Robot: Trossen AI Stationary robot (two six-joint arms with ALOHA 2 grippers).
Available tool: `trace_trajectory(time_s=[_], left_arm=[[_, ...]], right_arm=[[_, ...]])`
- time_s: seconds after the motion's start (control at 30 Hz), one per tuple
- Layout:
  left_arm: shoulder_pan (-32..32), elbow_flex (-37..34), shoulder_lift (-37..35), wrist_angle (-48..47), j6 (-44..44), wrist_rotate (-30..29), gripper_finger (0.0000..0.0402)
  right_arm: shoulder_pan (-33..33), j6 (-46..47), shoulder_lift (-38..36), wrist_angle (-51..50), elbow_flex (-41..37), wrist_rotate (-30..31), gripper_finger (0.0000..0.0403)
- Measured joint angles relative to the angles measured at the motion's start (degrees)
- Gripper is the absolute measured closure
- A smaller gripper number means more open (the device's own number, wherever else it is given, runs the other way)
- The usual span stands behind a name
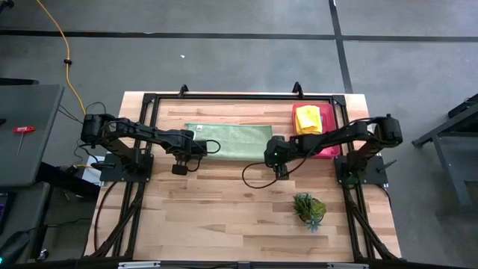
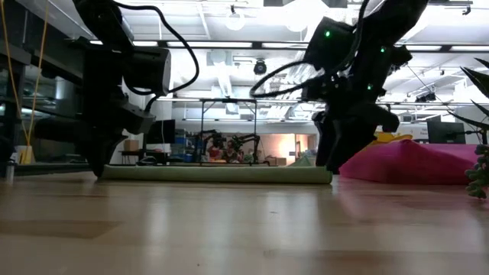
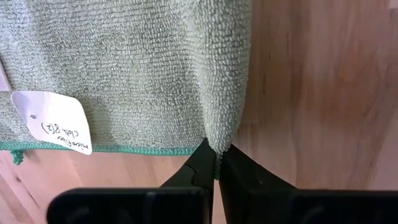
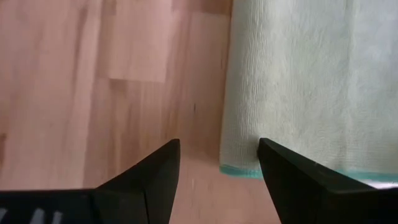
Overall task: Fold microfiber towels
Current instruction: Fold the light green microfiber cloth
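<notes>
Pale green towel [image 1: 228,140] flat; yellow towel [image 1: 307,119] folded.

The pale green fuzzy microfiber towel [image 3: 124,68] runs off the left wrist picture's edges; its white paper tag's [image 3: 59,121] handwriting is hard to read. In the high view the rigid pink plastic tray [image 1: 328,152] is partly covered by the right arm.

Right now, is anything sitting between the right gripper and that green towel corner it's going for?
Nothing visible. The right gripper stands open, with only bare table between its fingers and the pale green towel corner. The left gripper is shut on the other end.
</notes>
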Motion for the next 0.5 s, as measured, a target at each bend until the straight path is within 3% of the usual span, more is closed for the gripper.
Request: trace_trajectory(time_s=[0.33,0.5], left_arm=[[0.0,0.0,0.0,0.0,0.0,0.1,0.0401],[0.0,0.0,0.0,0.0,-0.3,0.0,0.0401]], right_arm=[[0.1,2.0,4.4,0.6,0.1,-0.2,0.0194],[0.1,3.1,4.5,0.3,0.2,-0.5,0.0221]])
